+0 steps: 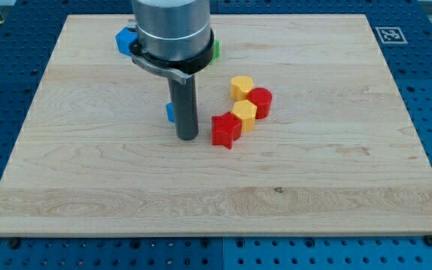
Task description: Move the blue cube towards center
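My tip [187, 138] rests on the wooden board [336, 172] left of the board's middle. A blue block [169, 112] peeks out from behind the rod's left side, just above the tip; most of it is hidden and its shape cannot be made out. A second blue block [124, 40] lies near the view's top edge, partly hidden by the arm's grey body. I cannot tell which of the two is the cube.
A red star-shaped block [226, 130] lies just right of the tip. Beside it are a yellow block [244, 114], a red cylinder [260, 102] and another yellow block [241, 87]. A green block [216, 49] peeks out from behind the arm at the top.
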`<action>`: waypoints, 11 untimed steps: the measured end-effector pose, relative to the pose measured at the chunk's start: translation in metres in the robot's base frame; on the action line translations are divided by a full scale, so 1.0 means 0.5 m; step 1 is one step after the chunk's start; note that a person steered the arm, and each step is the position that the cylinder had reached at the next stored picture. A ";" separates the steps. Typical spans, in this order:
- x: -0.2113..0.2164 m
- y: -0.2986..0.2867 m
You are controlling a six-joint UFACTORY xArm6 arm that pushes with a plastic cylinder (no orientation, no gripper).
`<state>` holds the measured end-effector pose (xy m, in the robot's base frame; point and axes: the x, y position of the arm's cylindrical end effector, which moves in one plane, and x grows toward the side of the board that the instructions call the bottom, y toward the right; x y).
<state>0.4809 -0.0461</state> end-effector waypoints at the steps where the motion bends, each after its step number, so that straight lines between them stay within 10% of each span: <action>1: 0.000 -0.023; 4: -0.151 -0.133; 9: -0.087 -0.095; 11: -0.316 -0.259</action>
<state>0.3227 -0.1754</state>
